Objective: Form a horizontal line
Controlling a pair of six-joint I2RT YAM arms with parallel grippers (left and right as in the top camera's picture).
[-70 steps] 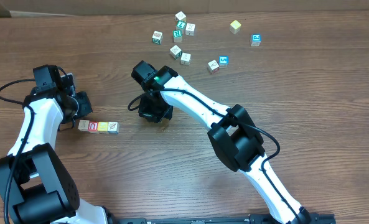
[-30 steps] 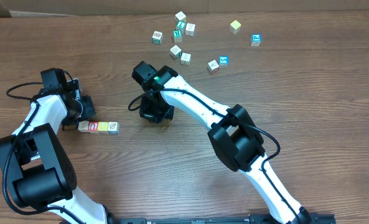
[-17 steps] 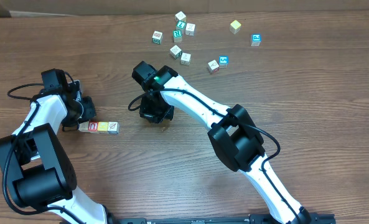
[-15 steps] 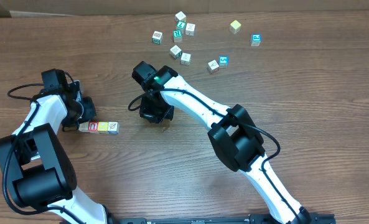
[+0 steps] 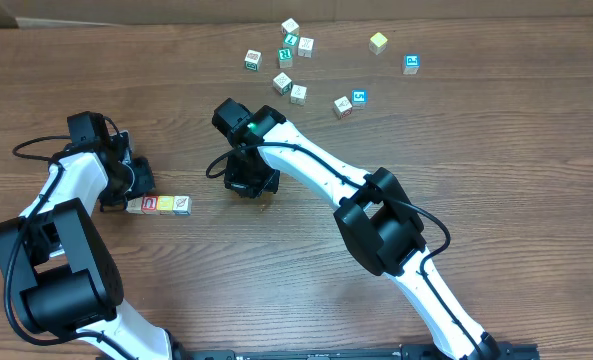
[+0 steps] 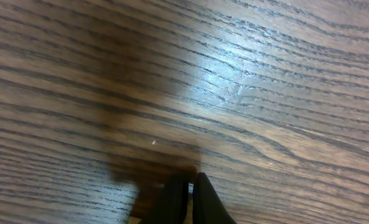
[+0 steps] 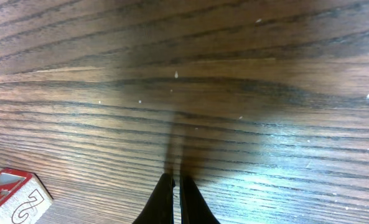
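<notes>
The horizontal line [image 5: 159,204] is a short row of four touching letter cubes at the left: pale, red-lettered, yellow, pale. My left gripper [image 5: 134,192] hangs just above and behind the row's left end. In the left wrist view it [image 6: 189,185] is shut and empty over bare wood, and the row is not clearly seen. My right gripper [image 5: 256,192] is at mid table, well right of the row. In the right wrist view it [image 7: 173,182] is shut and empty, tips close to the wood. A red-marked cube [image 7: 11,196] lies at that view's lower left.
Several loose letter cubes are scattered at the back: a cluster [image 5: 284,60], a yellow-green one [image 5: 378,42], a blue one [image 5: 411,63] and a pair [image 5: 351,102]. The right arm's links [image 5: 376,225] stretch across the table's middle right.
Since 2.3 s ago my left gripper has shifted slightly right, closer to the row's left end. In the last second nothing has visibly moved.
</notes>
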